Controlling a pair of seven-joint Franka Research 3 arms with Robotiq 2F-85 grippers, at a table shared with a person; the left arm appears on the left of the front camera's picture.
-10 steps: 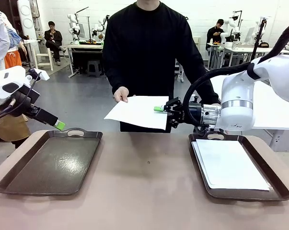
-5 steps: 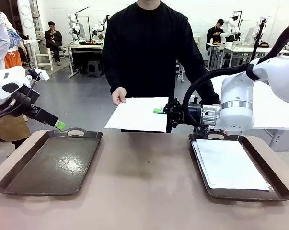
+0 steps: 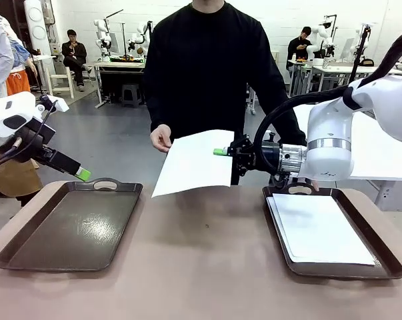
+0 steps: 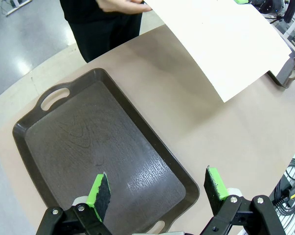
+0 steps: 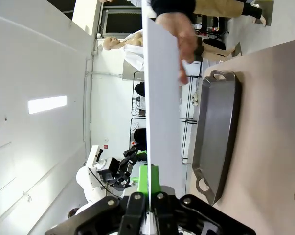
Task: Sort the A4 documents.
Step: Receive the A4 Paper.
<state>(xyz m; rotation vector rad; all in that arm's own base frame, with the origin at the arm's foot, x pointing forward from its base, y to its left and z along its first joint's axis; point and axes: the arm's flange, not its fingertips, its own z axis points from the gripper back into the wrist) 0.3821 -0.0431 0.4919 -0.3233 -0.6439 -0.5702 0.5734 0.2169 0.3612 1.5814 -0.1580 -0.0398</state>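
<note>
Sheet [image 3: 194,162] pinched by right gripper [image 3: 220,152] (hand [image 3: 161,138] opposite)

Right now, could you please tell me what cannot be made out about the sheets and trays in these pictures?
- Thin white paper sheet held by the right gripper: any print, too faint in the front view, edge-on in the right wrist view.
- White stack in the right-hand dark brown tray: sheet count, edges merge.
- Person's hand: whether it still grips, fingers are right by the paper's edge.
- Empty dark brown handled tray: near end cut off by the left wrist view's bottom edge.
</note>
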